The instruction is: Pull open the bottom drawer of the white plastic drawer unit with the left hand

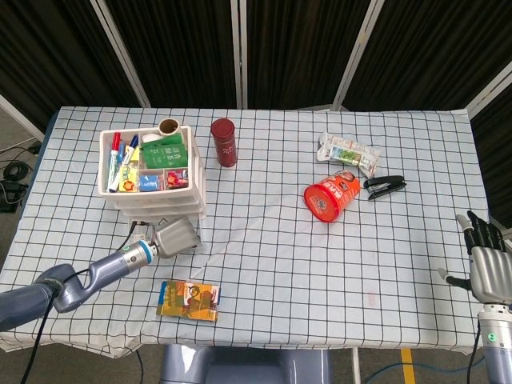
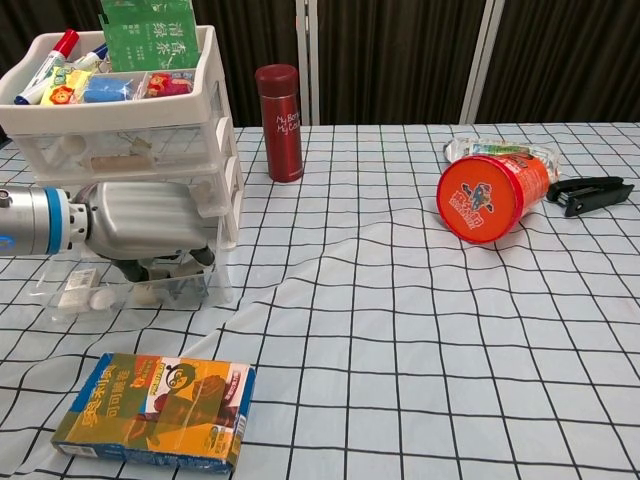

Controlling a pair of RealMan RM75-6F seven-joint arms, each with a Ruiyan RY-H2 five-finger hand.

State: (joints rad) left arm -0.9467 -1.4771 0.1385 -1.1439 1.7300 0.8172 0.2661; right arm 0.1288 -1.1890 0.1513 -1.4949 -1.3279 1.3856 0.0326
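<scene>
Two risks stand out: the light white plastic drawer unit [image 2: 150, 130] at the far left of the checked tabletop [image 2: 420, 330] may slide or tip, or the fingers may slip off. The left hand [image 2: 145, 230] reaches in low, clenched on the clear bottom drawer [image 2: 135, 290], partly drawn out. The right hand [image 1: 486, 264] hangs released, near right.

The tabletop [image 1: 264, 264] has a white cloth with black squares, and on it sit a white drawer unit [image 1: 152, 172], a red bottle [image 1: 223, 142], a red can [image 1: 330, 197], a black stapler [image 1: 385, 186], a snack pack [image 1: 349, 153] and a small box [image 1: 189, 300].
</scene>
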